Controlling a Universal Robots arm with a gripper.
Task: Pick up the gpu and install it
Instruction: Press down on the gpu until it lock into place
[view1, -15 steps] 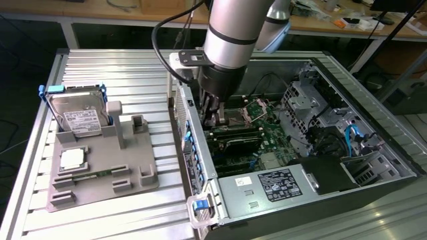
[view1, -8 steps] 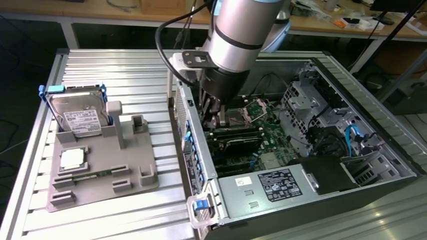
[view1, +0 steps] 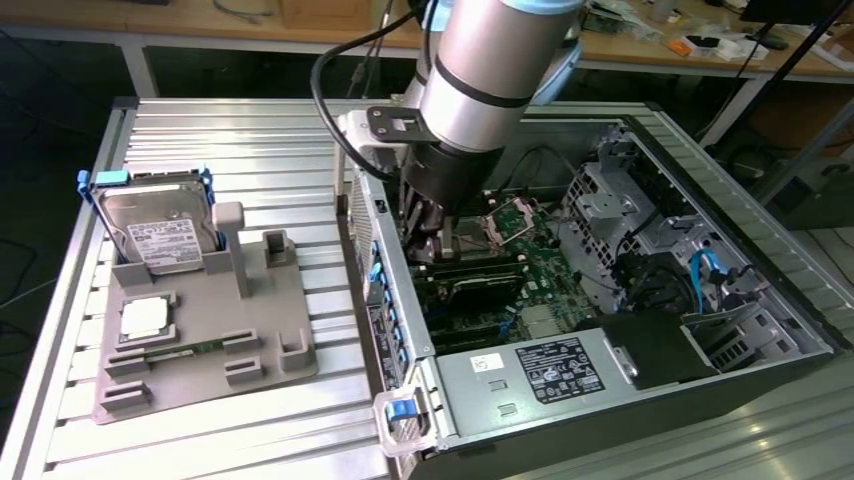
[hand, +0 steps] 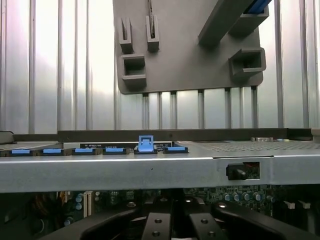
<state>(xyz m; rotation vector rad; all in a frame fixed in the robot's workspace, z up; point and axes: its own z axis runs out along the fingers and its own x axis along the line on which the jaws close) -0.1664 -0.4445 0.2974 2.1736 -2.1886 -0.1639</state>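
Closed tool (view1: 424, 238) lowered into open computer case (view1: 627, 390), no gpu gripped; misaligned seating risked at motherboard (view1: 514, 275), twelve o'clock.

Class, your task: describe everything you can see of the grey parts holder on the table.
The grey holder looks like matte moulded plastic: a flat base with raised blocks, slots and upright posts. It lies flat on the ribbed metal table, at the exterior view's left of the open computer case. A silver hard drive in a blue frame leans in its rear slot; a square chip lies on the base.
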